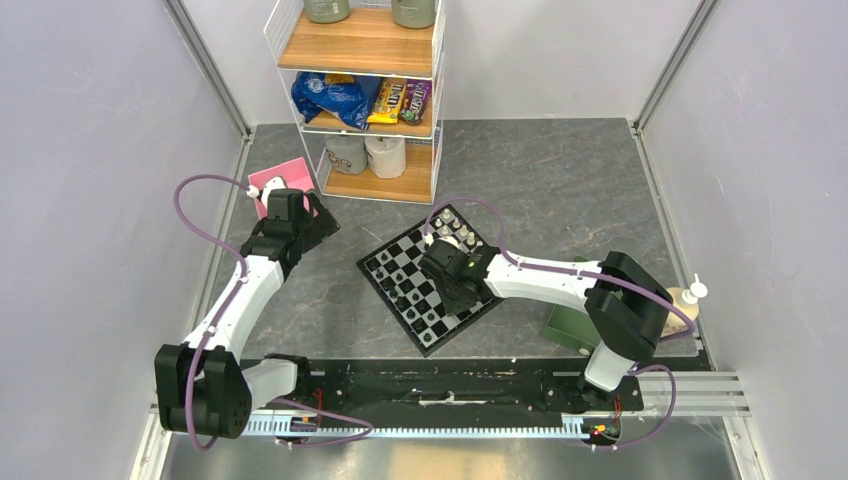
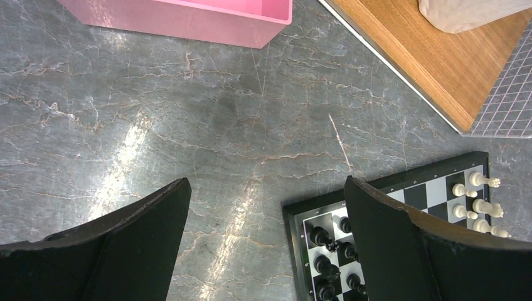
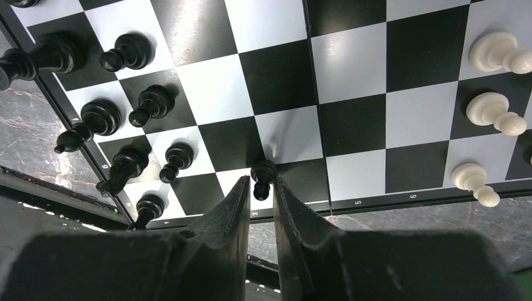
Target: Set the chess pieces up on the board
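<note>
Grey marbled bench carries the board at its middle. Right end effector, nearly closed, pinches a black pawn over the board's side facing the near edge. The left end effector gapes wide, empty. Placing seems in hand: next, lower onto a square and release.

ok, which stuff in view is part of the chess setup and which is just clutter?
Job: board, black pieces, cream pieces, black pawn in the right end effector.
Clutter: pink box, shelf, green tray, snack bags.
</note>
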You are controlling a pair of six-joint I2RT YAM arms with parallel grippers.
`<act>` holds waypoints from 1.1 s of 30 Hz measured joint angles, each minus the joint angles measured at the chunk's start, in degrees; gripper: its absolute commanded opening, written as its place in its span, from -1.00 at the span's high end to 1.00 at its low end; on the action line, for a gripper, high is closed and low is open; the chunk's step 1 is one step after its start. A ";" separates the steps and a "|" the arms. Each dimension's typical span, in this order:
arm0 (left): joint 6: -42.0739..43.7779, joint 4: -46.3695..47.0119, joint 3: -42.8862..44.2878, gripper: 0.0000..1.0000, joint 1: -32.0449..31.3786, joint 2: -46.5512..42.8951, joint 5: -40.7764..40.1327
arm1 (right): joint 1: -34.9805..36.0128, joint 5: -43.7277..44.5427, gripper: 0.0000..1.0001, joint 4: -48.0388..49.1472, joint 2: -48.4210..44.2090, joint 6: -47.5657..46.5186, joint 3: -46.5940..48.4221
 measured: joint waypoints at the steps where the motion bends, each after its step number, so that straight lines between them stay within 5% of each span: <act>1: 0.00 0.00 0.00 -0.99 0.00 0.00 0.00 | 0.00 0.02 0.45 0.00 0.20 -0.04 0.00; 10: 0.02 0.00 0.00 -0.99 0.00 0.52 0.02 | 0.00 0.42 0.34 0.02 0.31 -0.37 0.00; 21: 0.00 0.00 0.00 -0.99 0.00 0.55 0.02 | 0.00 1.25 0.45 0.55 0.31 -0.48 0.00; 33: 0.00 0.00 -0.02 -0.99 0.00 0.55 0.02 | 0.00 0.70 0.83 1.09 -0.04 -0.48 0.00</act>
